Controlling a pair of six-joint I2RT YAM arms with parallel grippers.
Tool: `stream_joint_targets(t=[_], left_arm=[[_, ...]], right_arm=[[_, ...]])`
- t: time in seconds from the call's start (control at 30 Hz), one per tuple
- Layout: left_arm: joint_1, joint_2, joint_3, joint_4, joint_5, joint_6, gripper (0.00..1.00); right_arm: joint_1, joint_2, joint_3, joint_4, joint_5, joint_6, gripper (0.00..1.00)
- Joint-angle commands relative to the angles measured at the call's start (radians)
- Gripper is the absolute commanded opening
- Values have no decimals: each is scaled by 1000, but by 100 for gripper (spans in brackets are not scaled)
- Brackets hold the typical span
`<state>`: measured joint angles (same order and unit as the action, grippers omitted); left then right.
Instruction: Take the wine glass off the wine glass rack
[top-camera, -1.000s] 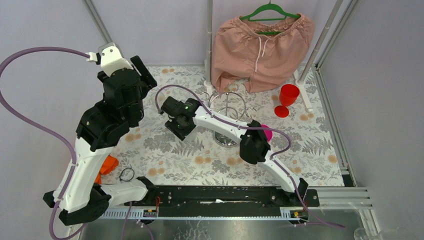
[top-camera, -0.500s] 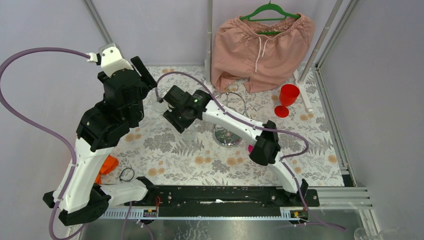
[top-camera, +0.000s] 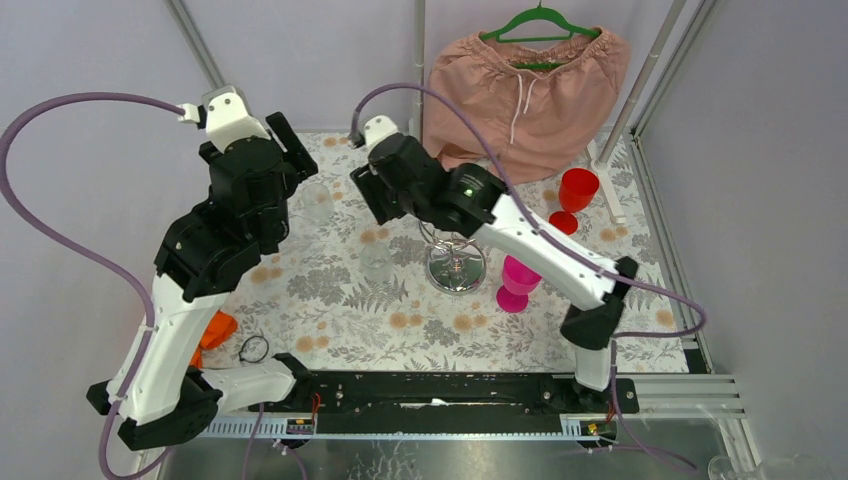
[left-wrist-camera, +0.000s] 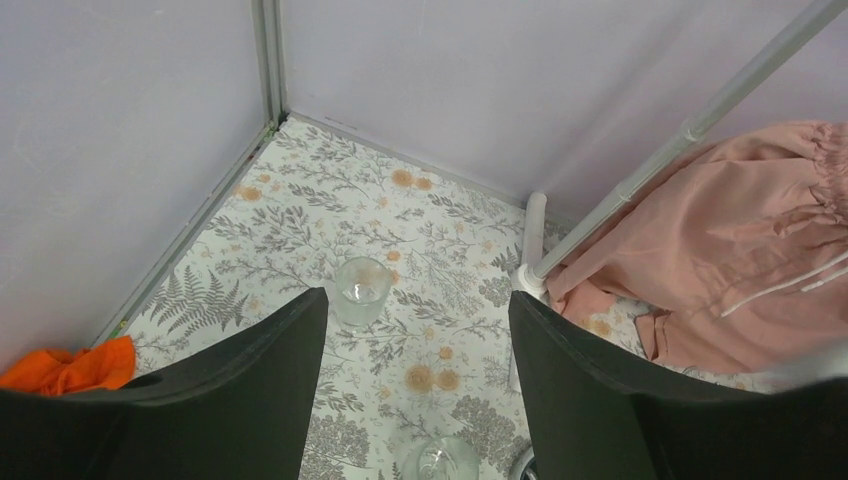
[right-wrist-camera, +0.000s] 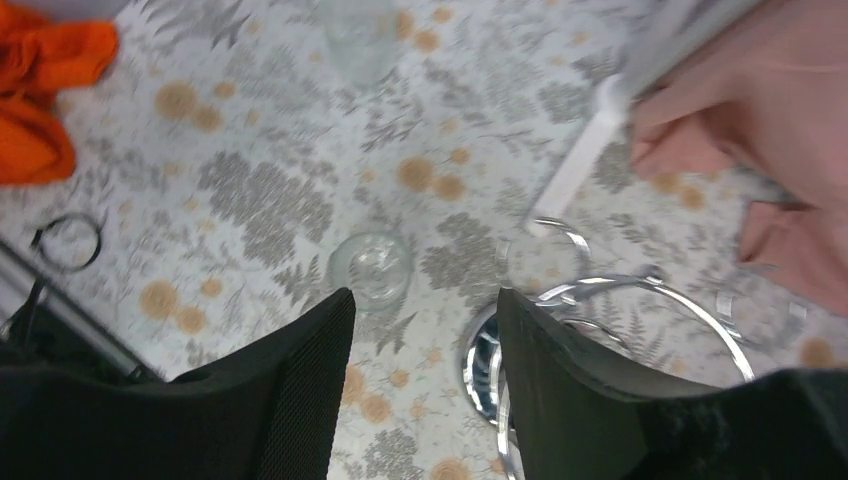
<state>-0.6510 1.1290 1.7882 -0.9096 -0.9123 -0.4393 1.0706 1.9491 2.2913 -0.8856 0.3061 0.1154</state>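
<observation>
Both the left gripper and right gripper hang open and empty over a floral table.
Straight below the right gripper's jaws a clear wine glass stands upright, off the chrome wine glass rack just to its right. Farther ahead, under the left gripper, stands a second clear glass.

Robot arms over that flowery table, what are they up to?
They are taking wine glasses off a chrome wine glass rack. Right now neither arm holds anything. The right gripper hangs open above a clear glass standing on the table beside the rack. The left gripper is open over a second clear glass farther back. A pink glass and a red glass stand nearby.
</observation>
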Motion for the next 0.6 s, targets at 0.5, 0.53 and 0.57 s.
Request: stream_joint_targets(t=[0.5, 0.53, 0.57], left_arm=[[-4, 78, -28, 111, 128, -15, 74], [-4, 81, -26, 110, 129, -13, 74], [-4, 84, -25, 110, 129, -13, 74]], right_arm=[[9, -516, -616, 464, 1003, -71, 76], [9, -528, -632, 454, 1010, -44, 76], [9, -538, -636, 440, 1017, -24, 76]])
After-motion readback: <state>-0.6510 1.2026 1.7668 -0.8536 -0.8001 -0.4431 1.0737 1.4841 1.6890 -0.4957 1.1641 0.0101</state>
